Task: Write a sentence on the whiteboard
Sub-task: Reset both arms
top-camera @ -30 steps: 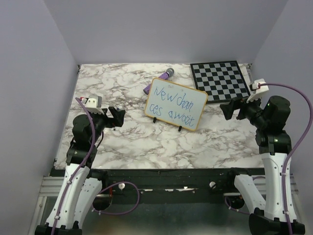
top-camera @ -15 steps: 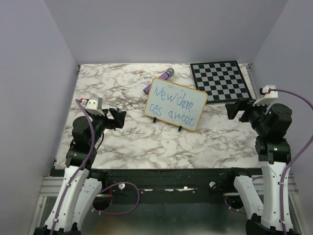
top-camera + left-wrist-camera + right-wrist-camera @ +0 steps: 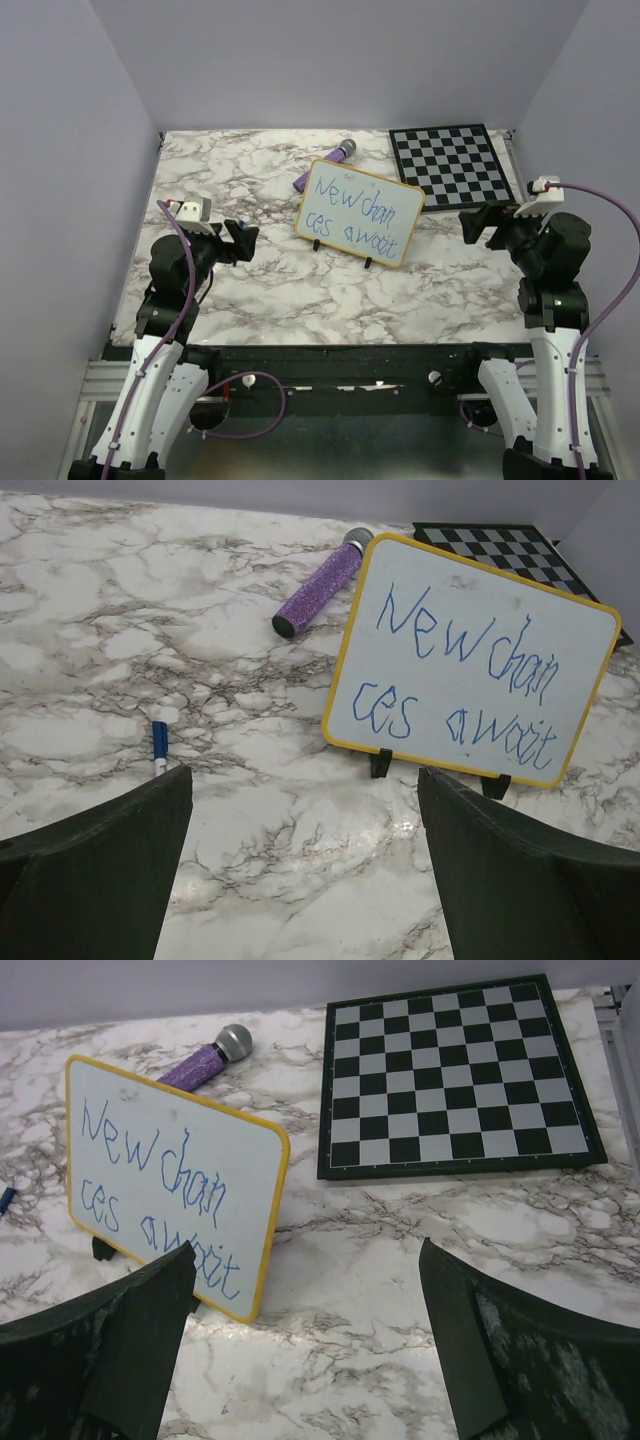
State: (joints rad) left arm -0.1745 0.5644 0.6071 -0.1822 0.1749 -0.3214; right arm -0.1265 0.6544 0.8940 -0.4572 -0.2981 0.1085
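At table centre: whiteboard point(image 3: 360, 211), upright on feet, long axis 10-to-4 o'clock, sentence point(image 3: 352, 215) apparently finished. At 3 o'clock from left gripper point(image 3: 238, 240), 9 from right gripper point(image 3: 478, 226). Both finger pairs spread, empty. Blue marker point(image 3: 160, 748) nearest left.

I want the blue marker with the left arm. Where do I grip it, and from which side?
Mid-barrel of the blue marker, from straight above: it lies flat on the table, so only its long sides offer the left gripper opposing faces.
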